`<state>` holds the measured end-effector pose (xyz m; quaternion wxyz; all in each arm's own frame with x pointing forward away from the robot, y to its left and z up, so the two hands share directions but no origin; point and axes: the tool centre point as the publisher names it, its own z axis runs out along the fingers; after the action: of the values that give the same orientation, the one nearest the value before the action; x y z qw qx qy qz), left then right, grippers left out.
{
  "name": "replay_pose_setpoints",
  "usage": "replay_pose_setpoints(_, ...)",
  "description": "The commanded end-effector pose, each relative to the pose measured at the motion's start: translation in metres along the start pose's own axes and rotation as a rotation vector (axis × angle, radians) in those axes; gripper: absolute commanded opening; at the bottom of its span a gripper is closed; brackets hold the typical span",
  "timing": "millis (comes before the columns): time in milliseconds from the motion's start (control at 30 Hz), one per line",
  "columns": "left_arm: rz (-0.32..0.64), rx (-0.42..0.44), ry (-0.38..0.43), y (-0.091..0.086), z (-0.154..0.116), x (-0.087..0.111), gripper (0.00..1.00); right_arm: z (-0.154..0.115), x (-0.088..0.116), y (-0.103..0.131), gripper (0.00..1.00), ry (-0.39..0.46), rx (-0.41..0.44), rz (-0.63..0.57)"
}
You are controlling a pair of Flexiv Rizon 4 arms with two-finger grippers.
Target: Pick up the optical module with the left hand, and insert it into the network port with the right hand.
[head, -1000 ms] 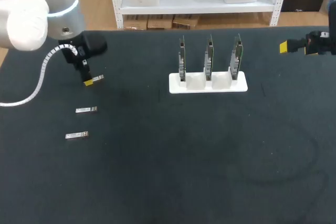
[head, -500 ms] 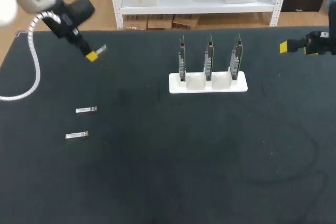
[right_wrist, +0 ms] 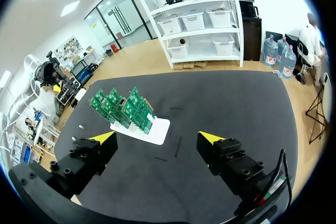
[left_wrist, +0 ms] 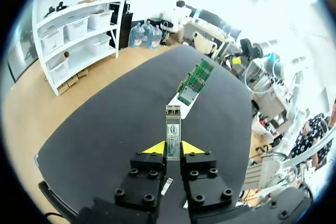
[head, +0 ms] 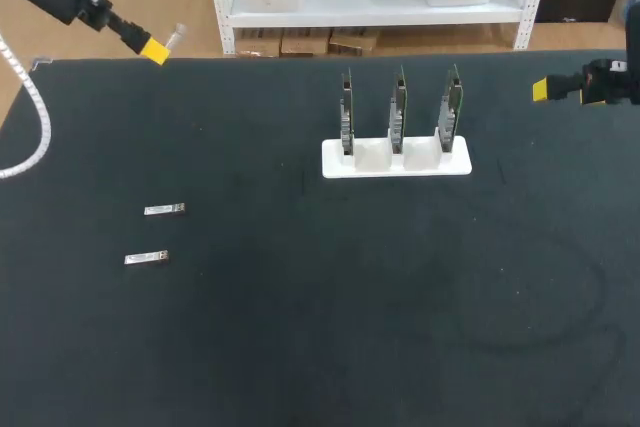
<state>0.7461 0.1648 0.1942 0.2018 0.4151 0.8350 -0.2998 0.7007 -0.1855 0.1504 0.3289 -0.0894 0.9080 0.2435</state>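
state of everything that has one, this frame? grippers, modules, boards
left gripper: shut on held optical module, lifted off the table
held optical module: clamped, sticking out ahead of the gripper
right gripper: open, empty
two spare modules: lying flat on the table
circuit boards: upright in white holder

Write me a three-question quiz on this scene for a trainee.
1. True or false: the right hand is shut on a module.
2. How many modules lie loose on the table? A one, B two, C four.
3. Fill in: the white stand holds ___ boards.

Key:
1. False. It is open and empty; the left hand holds a module.
2. B, the two loose modules.
3. Three.
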Motion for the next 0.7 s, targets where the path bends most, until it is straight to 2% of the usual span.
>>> replay_pose_setpoints(33, 0.004, -0.002, -0.226, -0.001, 0.002, 0.009, 0.00, 0.000, 0.000, 0.001, 1.00, -0.001, 0.004, 0.001)
replay_pose_setpoints(267, 0.003, -0.017, -0.234, -0.004, 0.002, 0.009, 0.00, 0.000, 0.000, 0.001, 1.00, -0.001, 0.004, 0.001)
replay_pose_setpoints(400, 0.052, 0.029, -0.342, -0.026, 0.008, -0.011, 0.00, 0.000, 0.000, 0.001, 1.00, -0.001, 0.004, 0.001)
replay_pose_setpoints(467, 0.070, 0.078, -0.414, -0.040, 0.012, -0.023, 0.00, 0.000, 0.000, 0.001, 1.00, -0.001, 0.004, 0.001)
replay_pose_setpoints(567, 0.129, 0.117, -0.465, -0.061, 0.022, -0.038, 0.00, 0.000, 0.000, 0.001, 1.00, -0.001, 0.004, 0.001)
replay_pose_setpoints(700, 0.164, 0.154, -0.472, -0.083, 0.037, -0.050, 0.00, 0.000, 0.000, 0.001, 1.00, -0.001, 0.004, 0.001)
